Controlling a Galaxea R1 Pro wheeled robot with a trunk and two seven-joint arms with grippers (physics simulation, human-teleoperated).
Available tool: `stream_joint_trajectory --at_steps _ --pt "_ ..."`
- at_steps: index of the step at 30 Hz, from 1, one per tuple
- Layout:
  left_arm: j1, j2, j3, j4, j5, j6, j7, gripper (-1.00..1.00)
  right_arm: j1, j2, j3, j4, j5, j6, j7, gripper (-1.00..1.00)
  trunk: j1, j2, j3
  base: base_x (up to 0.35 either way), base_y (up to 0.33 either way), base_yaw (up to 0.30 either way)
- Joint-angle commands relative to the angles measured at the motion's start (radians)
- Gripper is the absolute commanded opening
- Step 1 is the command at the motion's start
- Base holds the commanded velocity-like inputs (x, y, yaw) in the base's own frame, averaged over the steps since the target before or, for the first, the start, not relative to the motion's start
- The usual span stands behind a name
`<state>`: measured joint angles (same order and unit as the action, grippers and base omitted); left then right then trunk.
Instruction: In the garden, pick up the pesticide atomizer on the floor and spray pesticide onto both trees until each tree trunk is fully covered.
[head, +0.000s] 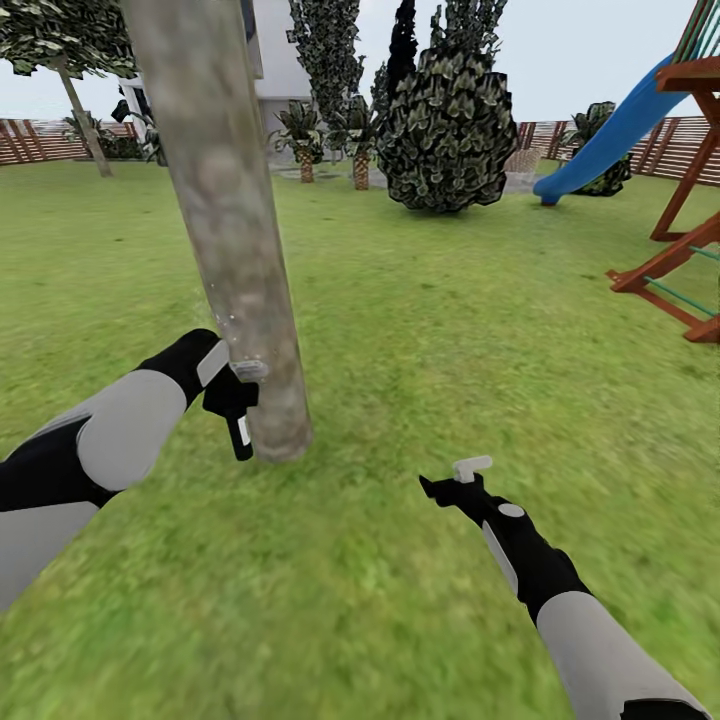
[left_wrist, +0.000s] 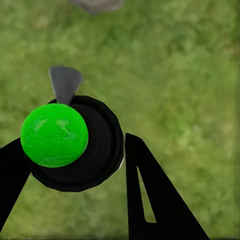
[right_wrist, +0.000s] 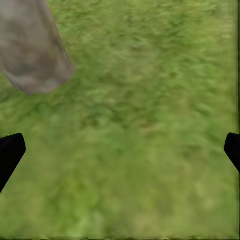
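My left tool (head: 236, 392) is clamped on the sprayer (head: 240, 415); on the left wrist feed I see its round black body with a bright green cap (left_wrist: 54, 135) sitting between the two dark fingers (left_wrist: 150, 195), a grey nozzle tip poking out over the grass. So the pick-up is done, as far as I can judge. On the head feed the sprayer hangs right against the lower part of the near tree trunk (head: 225, 220), touching it or just short of it, I can't tell which, low down near where the trunk meets the lawn (head: 400, 330). A few pale specks show on the bark just above the sprayer, which I take for spray landing, though they are too fine to be sure. I'd judge I'm in the middle of covering this first trunk, and how much of it counts as covered I cannot read from here.

My right tool (head: 456, 482) is spread wide and holds nothing, hovering over bare grass, with the base of the trunk (right_wrist: 32, 50) off to one side on its own feed.

Left to do: finish this trunk, then the second tree. A similar leaning trunk (head: 85, 120) stands far back by the fence (head: 40, 140); it may be that one.
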<state>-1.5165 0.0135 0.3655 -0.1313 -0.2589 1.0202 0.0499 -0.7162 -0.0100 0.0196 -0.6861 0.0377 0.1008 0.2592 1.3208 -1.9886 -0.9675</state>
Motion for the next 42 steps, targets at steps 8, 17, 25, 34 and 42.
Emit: stream_joint_trajectory --at_steps 8,17,25,34,42 --pt "-0.001 -0.002 0.007 -0.001 -0.003 0.003 0.009 -1.00 0.000 -0.001 0.002 -0.003 0.004 0.005 0.002 1.00 -0.001 0.000 -0.004 0.012 -0.226 0.185" --pt "-0.121 0.004 0.010 -0.059 -0.005 0.009 0.013 -1.00 0.000 -0.001 0.002 -0.003 0.004 0.005 0.002 1.00 -0.001 0.000 -0.005 0.027 -0.013 0.024" --pt "-0.156 0.002 0.006 -0.044 -0.003 0.008 0.013 -1.00 0.000 -0.001 0.002 -0.003 0.004 0.005 0.002 1.00 -0.001 0.000 -0.005 0.000 0.000 0.000" --pt "0.179 0.003 0.007 -0.062 -0.002 -0.144 0.002 -1.00 0.000 -0.001 0.005 0.003 0.004 0.002 0.003 1.00 -0.001 0.000 -0.005 0.000 0.000 0.000" --pt "0.375 -0.008 0.007 -0.059 -0.001 -0.356 0.002 -1.00 0.000 0.002 0.005 0.007 0.002 0.002 0.003 1.00 -0.001 0.000 -0.005 0.000 0.000 0.000"
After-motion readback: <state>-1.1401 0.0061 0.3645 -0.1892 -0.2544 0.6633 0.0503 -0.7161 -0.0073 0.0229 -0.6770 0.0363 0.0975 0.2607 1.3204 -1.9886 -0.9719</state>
